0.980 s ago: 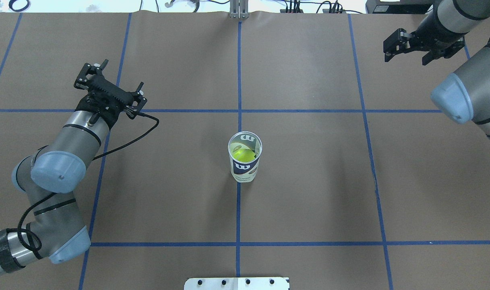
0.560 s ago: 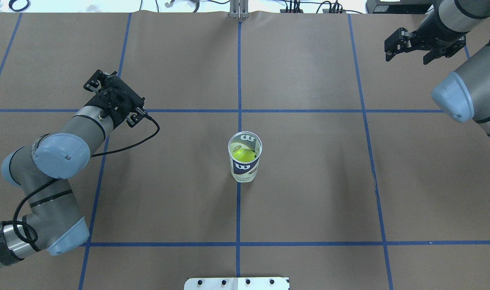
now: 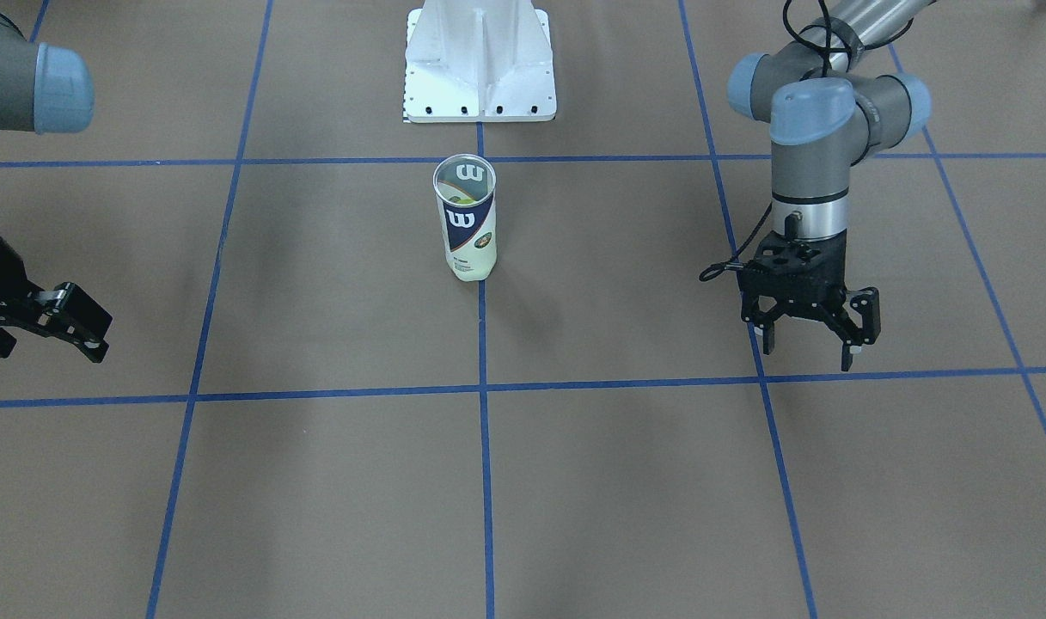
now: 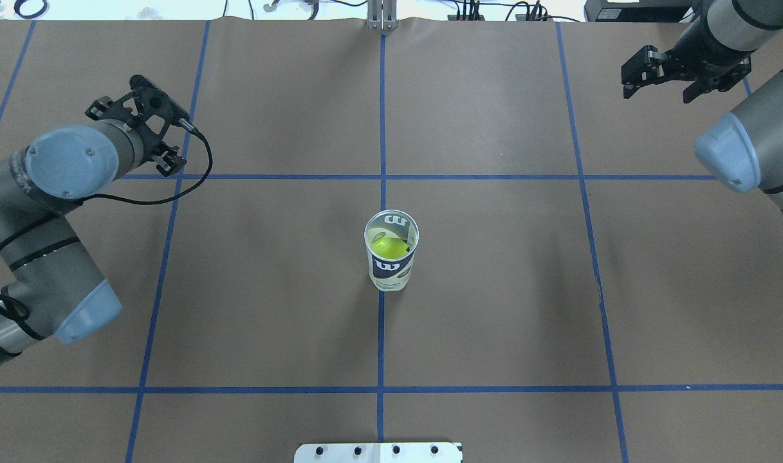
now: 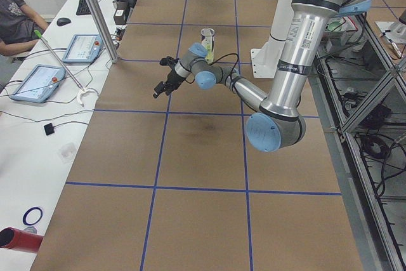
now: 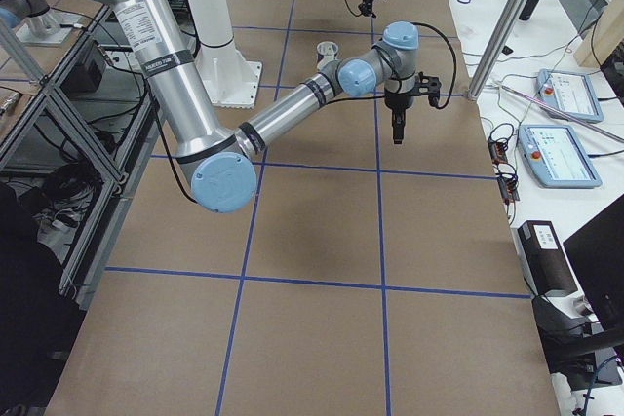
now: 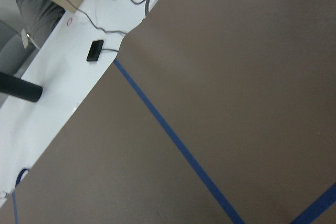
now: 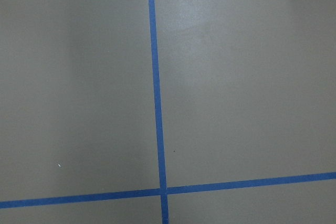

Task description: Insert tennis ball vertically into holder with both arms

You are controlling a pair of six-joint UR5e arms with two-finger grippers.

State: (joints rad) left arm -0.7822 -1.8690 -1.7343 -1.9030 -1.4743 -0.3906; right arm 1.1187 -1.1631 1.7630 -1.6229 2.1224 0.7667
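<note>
The upright holder (image 4: 391,260) has a tennis ball (image 4: 390,246) inside, well apart from both jaws. The left gripper (image 3: 808,344) and right gripper (image 4: 656,95) are spread wide, empty.

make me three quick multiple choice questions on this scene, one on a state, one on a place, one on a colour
1. What state are the left tool and the right tool in?
A. both open, holding nothing
B. both shut on the ball
C. left shut on the holder, right open

2. Where is the holder?
A. lifted in the air between the tools
B. upright on the middle blue tape line, apart from both tools
C. lying on its side at the far edge

3. What colour is the tennis ball inside the holder?
A. orange
B. white
C. yellow-green

Answers:
1 A, each tool's fingers are spread with nothing between them.
2 B, the overhead view shows it standing on the line with both tools far off to the sides.
3 C, a yellow-green ball shows through the holder's open top.
</note>
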